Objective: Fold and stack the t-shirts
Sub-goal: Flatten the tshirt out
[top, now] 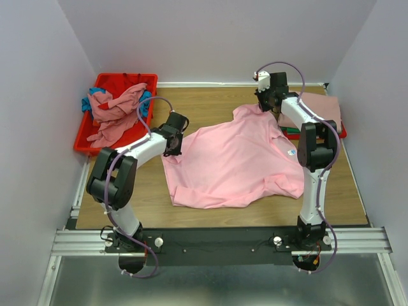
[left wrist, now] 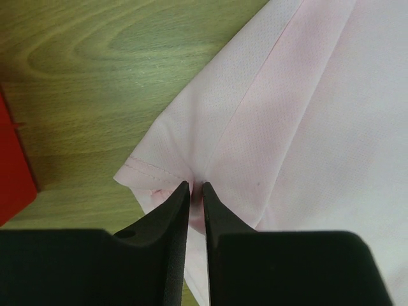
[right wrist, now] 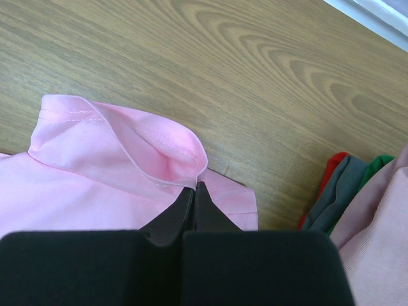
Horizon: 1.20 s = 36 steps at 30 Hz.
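Observation:
A bright pink t-shirt (top: 236,162) lies spread, front up and a little rumpled, on the middle of the wooden table. My left gripper (top: 173,143) is at the shirt's left corner. In the left wrist view its jaws (left wrist: 196,186) stand a narrow gap apart, with the pink cloth (left wrist: 306,127) bunched at the tips and showing through the gap. My right gripper (top: 266,105) is at the shirt's far edge. The right wrist view shows it (right wrist: 194,185) shut on a raised fold of the pink hem (right wrist: 159,150).
A red bin (top: 86,137) at the far left holds a crumpled dusty rose shirt (top: 118,115) and a teal one (top: 86,102). At the far right a folded dusty rose shirt (top: 322,108) tops a stack; red, grey-teal and green edges (right wrist: 338,191) show beneath. Walls close in on three sides.

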Motion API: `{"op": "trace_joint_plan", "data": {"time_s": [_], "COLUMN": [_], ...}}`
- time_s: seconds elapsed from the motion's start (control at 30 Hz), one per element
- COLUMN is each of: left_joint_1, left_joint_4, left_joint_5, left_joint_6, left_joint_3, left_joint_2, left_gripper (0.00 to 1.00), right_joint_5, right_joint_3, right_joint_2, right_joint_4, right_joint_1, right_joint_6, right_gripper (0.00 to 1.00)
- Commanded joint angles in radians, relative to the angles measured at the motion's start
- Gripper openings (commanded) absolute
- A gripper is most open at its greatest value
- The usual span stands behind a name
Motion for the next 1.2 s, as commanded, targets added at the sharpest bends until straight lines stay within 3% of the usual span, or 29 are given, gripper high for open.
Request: {"op": "trace_joint_plan", "data": {"time_s": [0.0, 0.07, 0.67, 0.87, 1.13, 1.17], "left_joint_1": [-0.007, -0.007, -0.01, -0.01, -0.01, -0.01], "left_joint_4": [-0.03, -0.034, -0.047, -0.051, -0.048, -0.048], "left_joint_5": [-0.038, -0.037, -0.041, -0.058, -0.035, -0.032], "left_joint_6": [-0.007, -0.007, -0.003, -0.003, 0.005, 0.003], "left_joint_3": [0.037, 0.043, 0.041, 0.044, 0.044, 0.046], "left_joint_2": [-0.046, -0.046, -0.005, 0.009, 0.012, 0.012], "left_gripper": [0.23, 0.28, 0.27, 0.14, 0.07, 0.0], "right_joint_5": [-0.022, -0.02, -0.019, -0.017, -0.017, -0.017], "right_joint_3": [-0.012, -0.012, -0.012, -0.014, -0.011, -0.011], "right_joint_2": [-0.028, -0.028, -0.032, -0.031, -0.036, -0.036], "right_joint_4": [0.014, 0.013, 0.013, 0.013, 0.013, 0.013], "right_joint_1": [-0.001, 0.003, 0.001, 0.003, 0.001, 0.001], "right_joint_6": [0.015, 0.015, 0.015, 0.013, 0.015, 0.015], "right_gripper": [0.0, 0.0, 0.0, 0.0, 0.0, 0.0]}}
